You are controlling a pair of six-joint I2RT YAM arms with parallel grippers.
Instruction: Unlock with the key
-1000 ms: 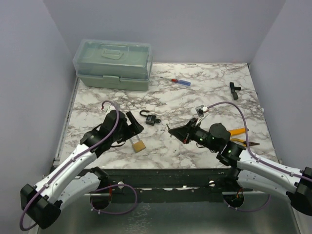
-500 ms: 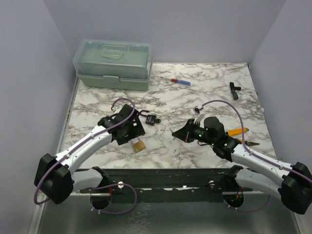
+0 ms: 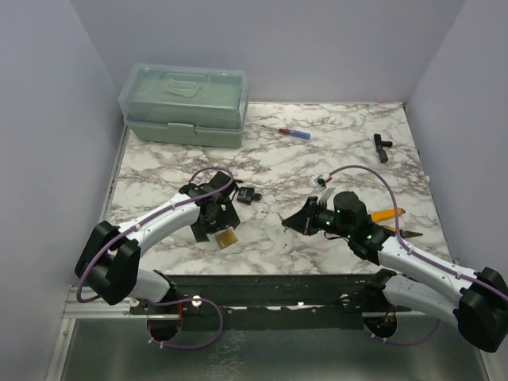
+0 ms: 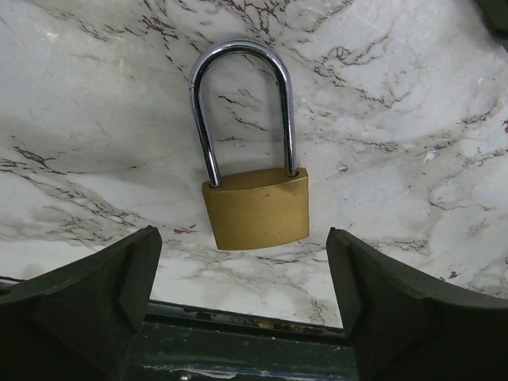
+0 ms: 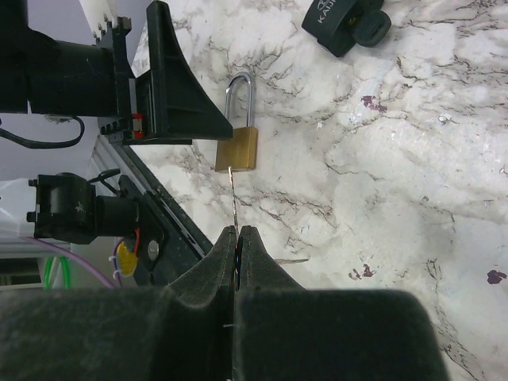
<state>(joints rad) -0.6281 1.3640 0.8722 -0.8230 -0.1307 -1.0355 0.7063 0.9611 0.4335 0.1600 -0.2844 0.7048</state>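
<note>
A: Top view, where was the brass padlock?
B: Flat on the marble bench, near the front edge. Left end effector sat right over it, nose down. Right end effector was off to the right, clear of the lock and pointing at it.
A: Other items?
B: Green toolbox back left, screwdriver beside it, and a black padlock just behind the left end effector.
A: Left wrist?
B: Brass padlock lay centred, shackle pointing away and seated in the body. Left end effector was spread wide, fingers either side of the lock, touching nothing.
A: Right wrist?
B: Right end effector was clamped tight on the key, seen edge-on as a thin blade sticking out front. Its tip lined up with the bottom edge of the brass padlock. Couldn't tell contact from that view. Black padlock was at the top.
</note>
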